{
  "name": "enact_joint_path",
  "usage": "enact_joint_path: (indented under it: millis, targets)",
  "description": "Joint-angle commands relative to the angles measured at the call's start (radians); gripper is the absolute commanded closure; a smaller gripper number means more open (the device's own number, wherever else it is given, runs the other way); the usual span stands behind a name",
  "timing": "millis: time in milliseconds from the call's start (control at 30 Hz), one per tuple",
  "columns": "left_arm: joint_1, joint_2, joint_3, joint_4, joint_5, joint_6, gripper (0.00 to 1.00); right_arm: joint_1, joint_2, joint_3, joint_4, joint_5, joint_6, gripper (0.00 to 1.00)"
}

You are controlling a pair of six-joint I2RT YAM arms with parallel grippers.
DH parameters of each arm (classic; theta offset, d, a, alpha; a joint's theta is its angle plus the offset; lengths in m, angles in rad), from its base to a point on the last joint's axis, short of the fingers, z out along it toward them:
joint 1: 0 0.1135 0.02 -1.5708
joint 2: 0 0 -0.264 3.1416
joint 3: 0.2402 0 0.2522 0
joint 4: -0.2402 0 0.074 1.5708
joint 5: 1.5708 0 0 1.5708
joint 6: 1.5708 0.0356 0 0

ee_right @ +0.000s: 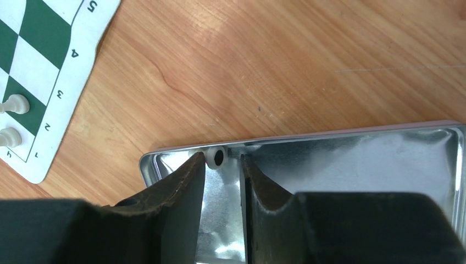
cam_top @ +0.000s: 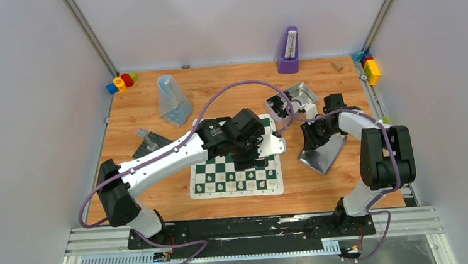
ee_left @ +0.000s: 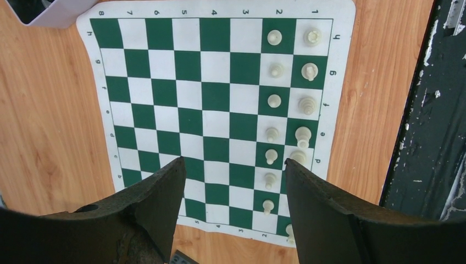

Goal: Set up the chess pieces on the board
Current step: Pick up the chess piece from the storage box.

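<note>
Top external view shows the board (cam_top: 204,169) nearest on the wooden surface (cam_top: 161,201), with cream chess pieces (cam_top: 240,180) standing along its two near rows. Over it hovers the left claw (ee_left: 233,161), released wide and empty.

Right of the board, the right claw (ee_right: 222,162) reaches into a shiny metal tray (ee_right: 357,159), its fingers narrowed but not clenched. A lone white piece (ee_right: 215,158) lies on its side in a corner of the tray, against the wall. It touches one finger, with a gap to the other.

My advice is to shift slightly so both fingers meet it squarely. Squeeze gently, since a round piece may roll or pop out. Then lift straight up before swinging left to the board.
</note>
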Motion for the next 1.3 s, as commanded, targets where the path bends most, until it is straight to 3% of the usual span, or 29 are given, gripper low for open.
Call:
enact_joint_path:
  millis: [0, 667, 1033, 1267]
  targets:
    - [0.006, -0.031, -0.002, 0.007, -0.002, 0.010, 0.26, 0.033, 0.014, 0.032, 0.027, 0.000, -0.022, 0.70]
    - [0.061, -0.044, -0.002, 0.038, 0.026, -0.028, 0.26, 0.035, -0.046, 0.050, -0.030, 0.022, 0.001, 0.97]
    - [0.166, -0.015, 0.035, 0.126, 0.117, -0.204, 0.26, 0.035, -0.117, 0.094, -0.086, -0.047, 0.101, 1.00]
    - [0.232, 0.087, 0.112, 0.220, 0.291, -0.472, 0.25, 0.035, -0.122, 0.185, -0.081, -0.179, 0.261, 1.00]
